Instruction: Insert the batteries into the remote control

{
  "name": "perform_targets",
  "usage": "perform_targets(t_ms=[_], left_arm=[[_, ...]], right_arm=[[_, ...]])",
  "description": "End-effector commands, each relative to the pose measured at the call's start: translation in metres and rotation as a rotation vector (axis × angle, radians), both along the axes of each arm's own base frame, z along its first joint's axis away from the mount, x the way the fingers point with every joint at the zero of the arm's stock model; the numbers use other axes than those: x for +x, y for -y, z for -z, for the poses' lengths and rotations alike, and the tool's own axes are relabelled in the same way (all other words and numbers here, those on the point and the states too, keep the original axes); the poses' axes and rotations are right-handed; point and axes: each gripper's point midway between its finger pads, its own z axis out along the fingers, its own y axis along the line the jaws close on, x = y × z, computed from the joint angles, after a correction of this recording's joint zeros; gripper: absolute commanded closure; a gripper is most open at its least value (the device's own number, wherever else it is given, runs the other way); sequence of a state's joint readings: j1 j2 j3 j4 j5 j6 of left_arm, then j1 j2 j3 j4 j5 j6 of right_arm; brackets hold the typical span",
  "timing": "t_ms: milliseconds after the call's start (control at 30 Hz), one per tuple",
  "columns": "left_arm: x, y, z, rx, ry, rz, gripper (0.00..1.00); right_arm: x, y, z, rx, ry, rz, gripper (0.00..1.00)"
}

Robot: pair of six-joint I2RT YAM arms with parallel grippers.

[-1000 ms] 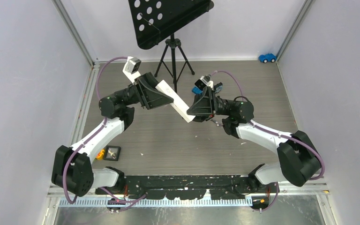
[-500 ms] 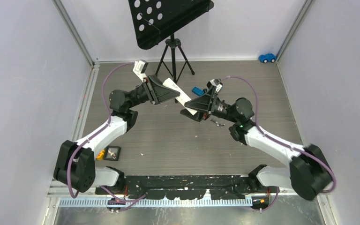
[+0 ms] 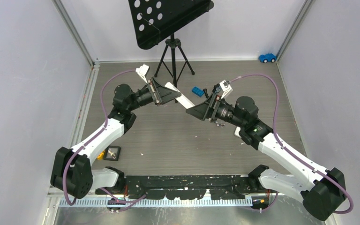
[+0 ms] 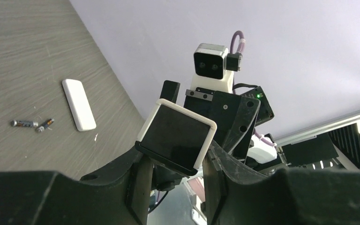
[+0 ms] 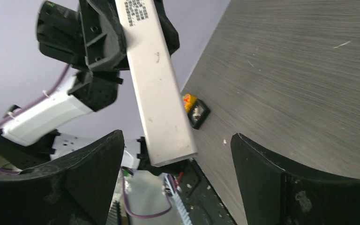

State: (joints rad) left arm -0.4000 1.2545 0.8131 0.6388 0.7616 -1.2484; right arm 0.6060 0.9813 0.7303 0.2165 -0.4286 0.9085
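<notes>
- Left claw (image 3: 171, 96) is clamped on the long white rectangular remote control (image 3: 183, 101), held tilted above the table.
- Two tiny dark cylindrical batteries (image 4: 26, 123) lie on the grey wood-grain table (image 3: 168, 140), just beside a flat white oblong cover (image 4: 78, 110).
- Opposite, the right claw (image 3: 194, 111) gapes wide, the remote's end between its fingers, touching neither.
- Both arms reach forward, wrists turned inward.

Left of frame, two batteries (image 4: 23, 123) lie on the bench (image 4: 18, 56), just left of a slab (image 4: 78, 111); the remote (image 4: 176, 136) sits centre.
</notes>
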Motion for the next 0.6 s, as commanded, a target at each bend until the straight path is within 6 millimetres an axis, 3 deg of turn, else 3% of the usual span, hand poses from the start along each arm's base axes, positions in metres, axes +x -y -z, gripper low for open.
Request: perform_targets(t_ms=[0, 333, 467, 567], left_arm=[[-0.007, 0.0, -0.023, -0.026, 0.007, 0.023, 1.0], [-0.02, 0.002, -0.034, -0.041, -0.055, 0.089, 1.0], [-0.022, 0.003, -0.037, -0.068, -0.064, 0.118, 1.0], [-0.023, 0.003, -0.04, -0.082, -0.053, 0.13, 1.0]], right_arm=[[0.001, -0.003, -0.017, -0.055, 0.157, -0.03, 0.11], [-0.011, -0.012, -0.057, 0.103, 0.251, -0.112, 0.24], [-0.017, -0.015, -0.071, 0.162, 0.255, -0.145, 0.45], [-0.02, -0.016, -0.077, 0.182, 0.248, -0.164, 0.69]])
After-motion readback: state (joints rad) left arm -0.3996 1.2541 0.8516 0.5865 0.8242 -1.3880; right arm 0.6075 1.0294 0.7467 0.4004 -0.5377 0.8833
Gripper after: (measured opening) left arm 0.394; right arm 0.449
